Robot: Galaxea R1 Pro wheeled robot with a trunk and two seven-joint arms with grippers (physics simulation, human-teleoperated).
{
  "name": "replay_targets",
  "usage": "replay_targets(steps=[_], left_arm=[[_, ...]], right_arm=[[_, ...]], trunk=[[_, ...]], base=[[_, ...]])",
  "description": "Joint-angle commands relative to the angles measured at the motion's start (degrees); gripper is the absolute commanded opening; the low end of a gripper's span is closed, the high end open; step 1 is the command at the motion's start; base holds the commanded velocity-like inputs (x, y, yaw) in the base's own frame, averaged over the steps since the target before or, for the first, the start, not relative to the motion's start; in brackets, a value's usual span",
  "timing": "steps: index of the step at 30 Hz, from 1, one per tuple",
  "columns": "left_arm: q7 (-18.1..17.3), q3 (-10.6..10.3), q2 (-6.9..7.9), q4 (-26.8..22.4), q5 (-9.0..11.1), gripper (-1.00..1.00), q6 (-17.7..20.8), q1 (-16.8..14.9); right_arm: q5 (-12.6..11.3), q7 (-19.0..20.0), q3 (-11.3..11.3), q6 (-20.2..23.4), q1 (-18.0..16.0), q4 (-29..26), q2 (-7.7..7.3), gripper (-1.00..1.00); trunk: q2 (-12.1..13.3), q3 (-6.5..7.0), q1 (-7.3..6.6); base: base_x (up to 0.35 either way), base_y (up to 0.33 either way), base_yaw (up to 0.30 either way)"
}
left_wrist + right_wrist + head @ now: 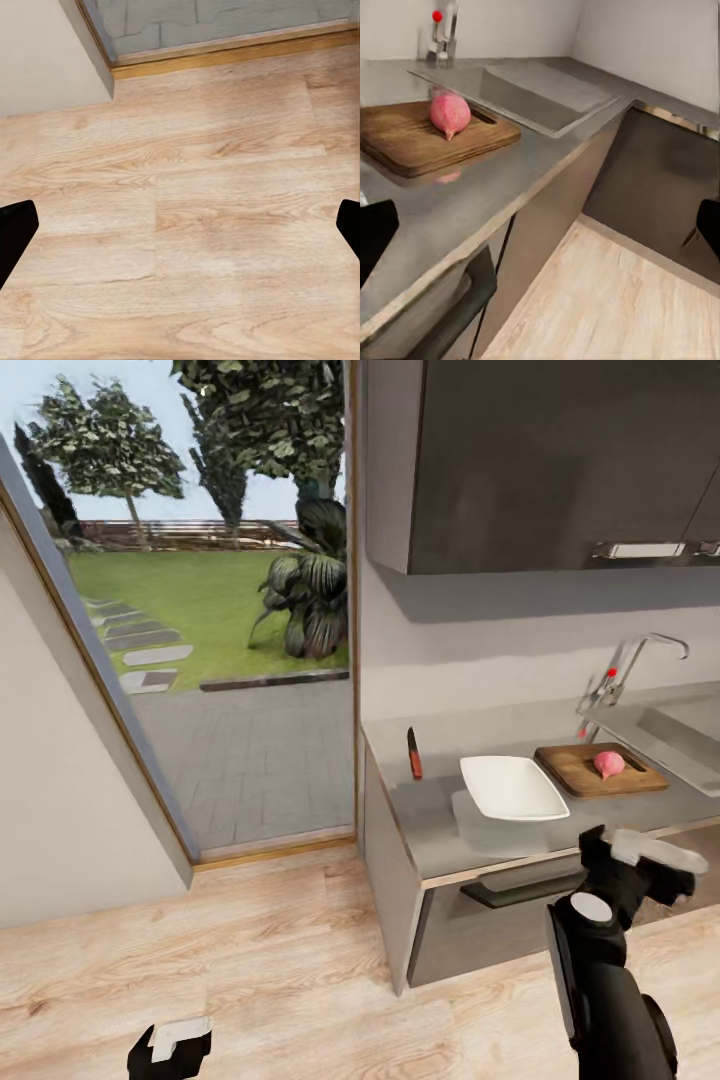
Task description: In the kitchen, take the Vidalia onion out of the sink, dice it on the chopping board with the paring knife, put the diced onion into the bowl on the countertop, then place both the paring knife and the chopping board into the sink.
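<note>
Onion (609, 763) sits whole on the chopping board (600, 770), pinkish, not yet diced. The board lies on the desk (440, 815) just beside the sink (668, 735). The bowl (513, 787) is next to the board on its left, close but I can't tell if they touch. The paring knife (414, 753) lies flat further left, well apart from the board, red handle toward the desk's front edge.

Step in hand, as I read it: fetch the knife.

Right claw (640, 860) hovers at the desk's front edge below the board, spread wide, holding nothing; right wrist view shows the fingertips (375, 232) far apart. Left claw (170, 1050) hangs low over the wood floor (187, 225), also wide and empty.

- Knife is far left of the right claw; likely shift the base left or reach across above the bowl, not through it.
- Come down on the red handle, fingers across it, clear of the blade.
- Lift straight up before carrying, since flat knives skid.
- Risk: clipping the bowl's rim in transit.
</note>
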Motion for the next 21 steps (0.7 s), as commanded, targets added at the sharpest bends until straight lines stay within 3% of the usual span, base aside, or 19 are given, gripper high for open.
replay_targets(steps=[1, 3, 6, 7, 10, 15, 16, 18, 19, 21], left_arm=[[0.23, -0.49, -0.03, 0.17, 0.16, 1.0, -0.25, -0.08], [0.23, -0.49, -0.07, 0.17, 0.14, 1.0, -0.25, -0.08], [0.23, -0.49, -0.17, 0.17, 0.1, 1.0, -0.25, -0.08], [0.23, -0.49, -0.28, 0.17, 0.12, 1.0, -0.25, -0.08], [0.23, -0.49, -0.39, 0.17, 0.13, 1.0, -0.25, -0.08], [0.23, -0.49, -0.46, 0.17, 0.11, 1.0, -0.25, -0.08], [0.23, -0.49, -0.46, 0.17, 0.12, 1.0, -0.25, -0.08], [0.23, -0.49, -0.47, 0.17, 0.1, 1.0, -0.25, -0.08], [0.23, -0.49, -0.47, 0.17, 0.1, 1.0, -0.25, -0.08], [0.23, -0.49, -0.47, 0.17, 0.09, 1.0, -0.25, -0.08]], right_arm=[[0.51, -1.22, 1.82, 2.67, -2.62, -0.05, 0.08, 1.0], [0.42, -2.66, 5.85, 9.75, -10.08, 0.02, 0.2, 1.0], [0.12, -3.03, 8.72, 15.88, -17.8, 0.37, 0.69, 1.0], [-0.18, -3.07, 9.99, 17.68, -20.94, 0.58, 1.46, 1.0], [-1.03, -3.06, 12.25, 20.25, -27.17, 2.12, 3.82, 1.0], [-2.43, -3.0, 13.82, 21.96, -37.69, 12.11, 3.82, 1.0], [-4.97, -2.86, 13.98, 22.06, -41.53, 18.83, 3.82, 1.0], [-10.95, -2.29, 14.11, 21.85, -46.07, 28.48, 3.82, 1.0], [-17.67, -1.3, 14.18, 21.38, -49.85, 37.14, 3.82, 1.0], [-20.39, -0.45, 14.2, 20.99, -51.29, 40.47, 3.82, 1.0]], trunk=[[-0.09, -0.1, 0.02], [-0.09, -0.1, 0.02], [-0.09, -0.1, 0.02], [-0.09, -0.1, 0.02], [-0.09, -0.1, 0.02], [-0.09, -0.1, 0.02], [-0.09, -0.1, 0.02], [-0.09, -0.1, 0.02], [-0.09, -0.1, 0.02], [-0.09, -0.1, 0.02]], base=[[0.0, 0.0, 0.0], [0.0, 0.0, 0.0], [0.0, 0.0, 0.0], [0.0, 0.0, 0.0], [0.0, 0.0, 0.0], [0.0, 0.0, 0.0], [0.0, 0.0, 0.0], [0.0, 0.0, 0.0], [0.0, 0.0, 0.0], [0.0, 0.0, 0.0]])
